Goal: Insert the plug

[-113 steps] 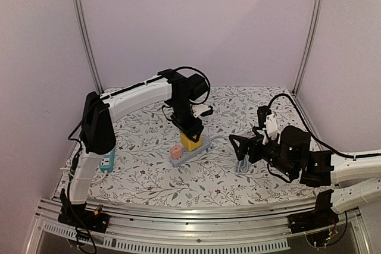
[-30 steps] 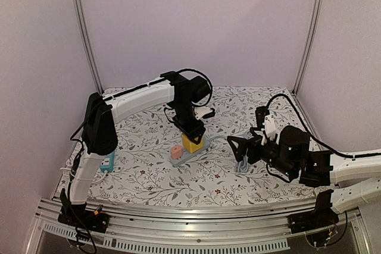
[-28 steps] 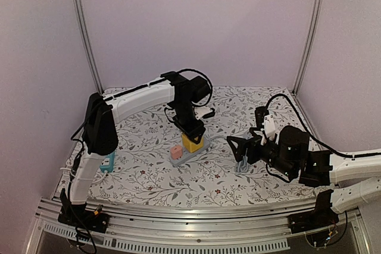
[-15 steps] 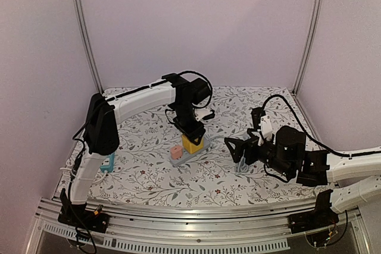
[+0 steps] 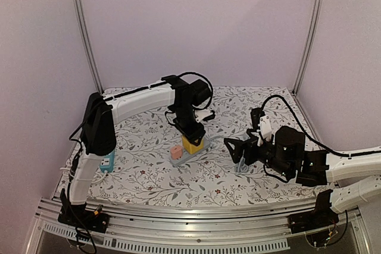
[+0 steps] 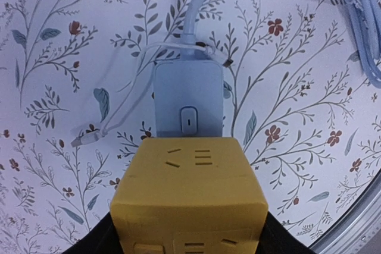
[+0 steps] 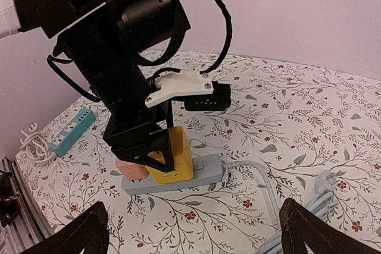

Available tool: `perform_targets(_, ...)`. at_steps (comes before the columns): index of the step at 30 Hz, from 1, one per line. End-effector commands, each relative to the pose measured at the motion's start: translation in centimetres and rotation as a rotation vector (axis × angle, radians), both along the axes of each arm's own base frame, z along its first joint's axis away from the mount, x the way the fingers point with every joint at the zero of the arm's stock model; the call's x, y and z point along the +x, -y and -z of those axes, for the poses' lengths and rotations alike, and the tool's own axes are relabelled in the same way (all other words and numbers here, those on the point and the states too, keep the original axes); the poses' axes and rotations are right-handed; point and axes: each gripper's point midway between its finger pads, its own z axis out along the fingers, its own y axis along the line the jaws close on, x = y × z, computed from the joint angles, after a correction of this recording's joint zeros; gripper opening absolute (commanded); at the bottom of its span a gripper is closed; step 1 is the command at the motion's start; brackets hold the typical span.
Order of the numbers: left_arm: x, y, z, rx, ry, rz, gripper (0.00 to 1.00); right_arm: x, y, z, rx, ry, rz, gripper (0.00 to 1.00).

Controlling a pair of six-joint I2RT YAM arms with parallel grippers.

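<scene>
Left hand (image 5: 191,134) clamped on yellow plug (image 6: 190,194), seemingly seated in power strip (image 6: 188,102); right hand (image 5: 238,150) apart.

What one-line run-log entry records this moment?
left gripper: shut on yellow plug | yellow plug: on power strip, beside pink plug | right gripper: open, apart from power strip | full seating: unclear
</scene>
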Motion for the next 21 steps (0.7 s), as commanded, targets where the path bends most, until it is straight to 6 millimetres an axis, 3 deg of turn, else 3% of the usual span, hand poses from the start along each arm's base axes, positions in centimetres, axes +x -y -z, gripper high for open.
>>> perform_targets(1, -1.0, -0.5, 1.4, 0.087, 0.049, 0.025, 0.0, 0.2, -0.2, -1.6, 0.037, 0.021, 0.0, 0.99)
perform_targets(14, -1.0, -1.0, 2.7, 0.092, 0.02, 0.02, 0.0, 0.0, -0.1, -1.9, 0.049, 0.024, -0.008, 0.99)
perform_targets(21, -0.5, -2.5, 4.3, 0.085, -0.084, -0.012, 0.0, -0.1, -0.2, -1.8, 0.047, 0.021, -0.017, 0.99)
